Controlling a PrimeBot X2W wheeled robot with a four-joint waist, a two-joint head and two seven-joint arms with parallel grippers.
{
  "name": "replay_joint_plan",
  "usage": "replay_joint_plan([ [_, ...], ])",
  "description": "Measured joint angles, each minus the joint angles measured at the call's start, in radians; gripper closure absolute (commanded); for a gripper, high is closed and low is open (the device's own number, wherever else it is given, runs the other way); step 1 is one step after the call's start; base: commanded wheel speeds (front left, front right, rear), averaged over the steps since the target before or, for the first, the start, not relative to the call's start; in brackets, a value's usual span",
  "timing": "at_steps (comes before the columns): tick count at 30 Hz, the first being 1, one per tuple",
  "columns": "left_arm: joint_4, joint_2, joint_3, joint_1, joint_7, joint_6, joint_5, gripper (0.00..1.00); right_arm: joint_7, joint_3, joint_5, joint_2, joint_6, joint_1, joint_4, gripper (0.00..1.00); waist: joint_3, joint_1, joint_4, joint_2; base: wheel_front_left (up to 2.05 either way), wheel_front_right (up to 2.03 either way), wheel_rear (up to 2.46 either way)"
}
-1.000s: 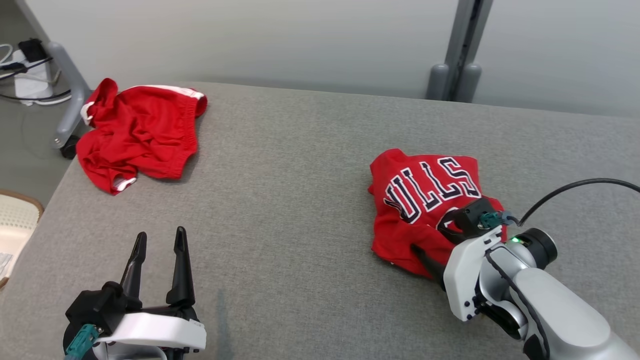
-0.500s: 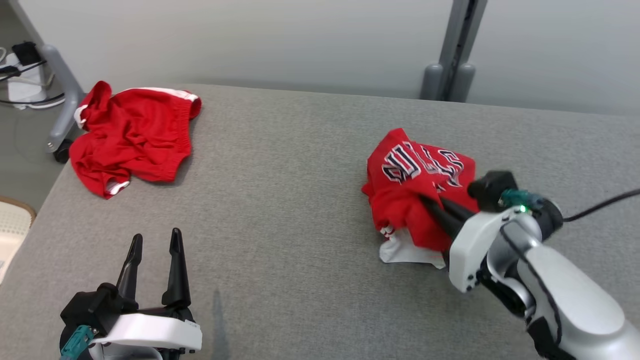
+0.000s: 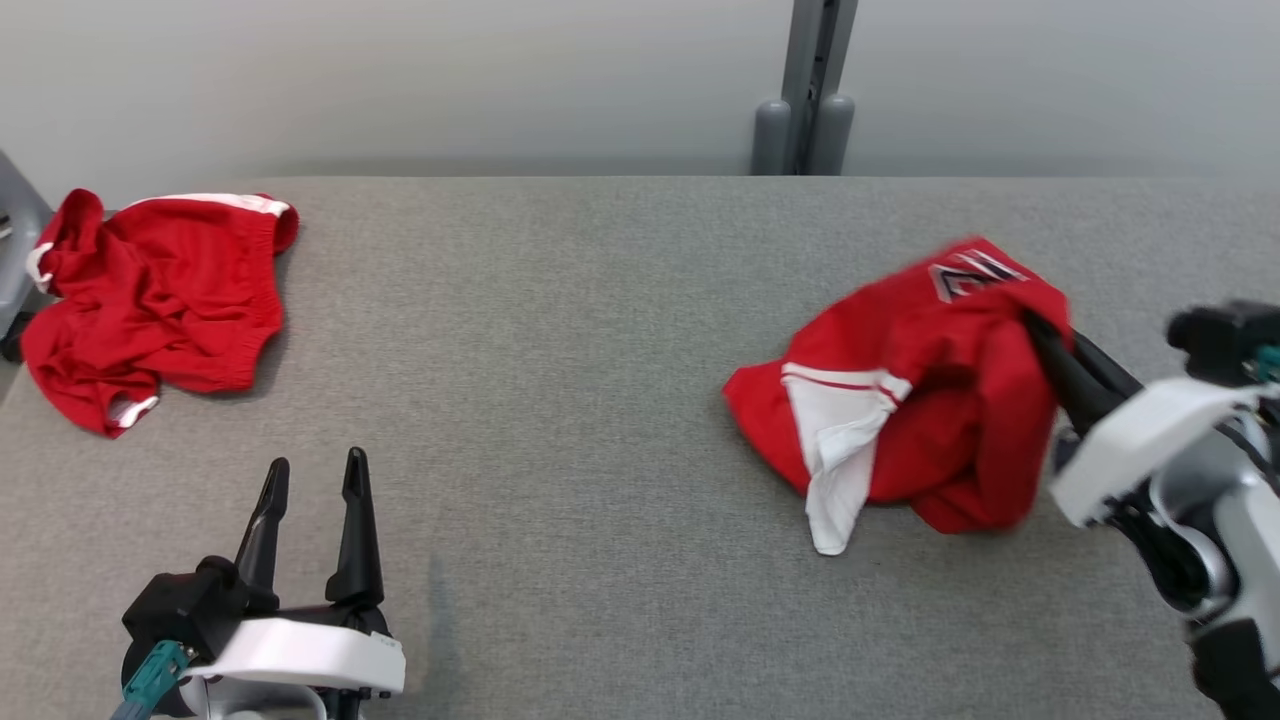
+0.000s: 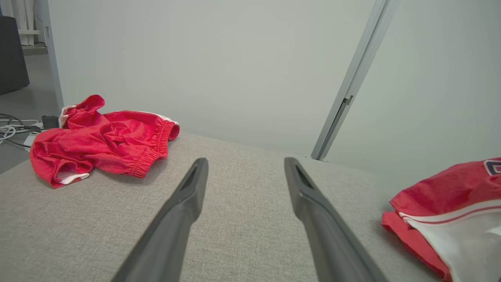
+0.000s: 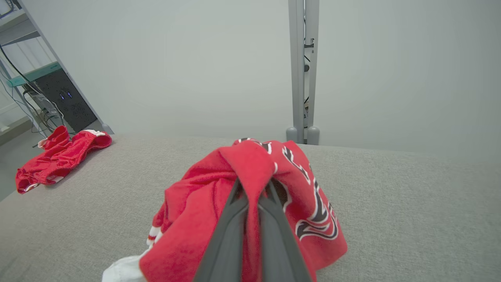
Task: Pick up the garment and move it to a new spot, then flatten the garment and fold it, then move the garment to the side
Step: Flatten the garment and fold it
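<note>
Near me, left gripper (image 3: 316,462) is held well above the table (image 3: 560,350) at lower left, fingers spread, nothing between them. Left wrist view confirms it: left gripper (image 4: 245,160) wide apart over bare grey fabric

Right gripper (image 3: 1040,335) is out on my right, fingers pressed together on a fold of the jersey (image 3: 940,420). In the right wrist view the right gripper (image 5: 254,184) has red cloth wedged between the two fingers, and the jersey (image 5: 203,211) drapes over both tips

Jersey is on the right half of the table, bunched up and raised at the pinch point. I see its lower folds and a white flap hanging down to the surface. Dark lettering shows on top, slightly blurred in the head view. From the left wrist I only get its edge (image 4: 442,192), red with white trim

Farther off, red shorts (image 3: 150,290) lie crumpled at the far left corner, well apart from the jersey; they also show in the wrist views (image 4: 105,141) (image 5: 54,156)

Behind the table: grey post (image 3: 805,80) against a pale wall
</note>
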Motion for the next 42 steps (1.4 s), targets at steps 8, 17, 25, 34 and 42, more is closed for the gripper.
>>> replay_joint_plan([
  [8,0.013,0.0,-0.008,-0.024,0.0,-0.009,0.002,0.0,-0.02,-0.109,-0.062,-0.007,0.0,0.079,0.216,0.0,0.025,0.0,-0.033,0.0,0.0,0.0,0.0],
  [17,0.031,0.0,-0.001,-0.037,0.0,-0.026,0.015,0.0,-0.15,-0.223,-0.198,0.041,0.0,0.08,0.294,0.0,0.021,0.0,-0.065,0.0,0.0,0.0,0.0],
  [25,-0.023,0.0,0.025,-0.02,0.0,-0.026,0.032,0.0,-0.275,-0.242,-0.241,0.107,0.0,0.125,0.143,0.0,-0.014,0.0,-0.089,0.0,0.0,0.0,0.0],
  [34,-0.046,0.0,0.025,-0.009,0.0,-0.025,0.044,0.0,-0.237,-0.061,-0.246,0.158,0.0,0.193,-0.035,0.0,-0.024,0.0,-0.1,0.0,0.0,0.0,0.0],
  [42,-0.022,0.0,0.004,-0.015,0.0,-0.025,0.026,0.0,0.058,0.172,-0.28,0.054,0.0,0.167,0.004,0.0,-0.014,0.0,-0.053,0.0,0.0,0.0,0.0],
])
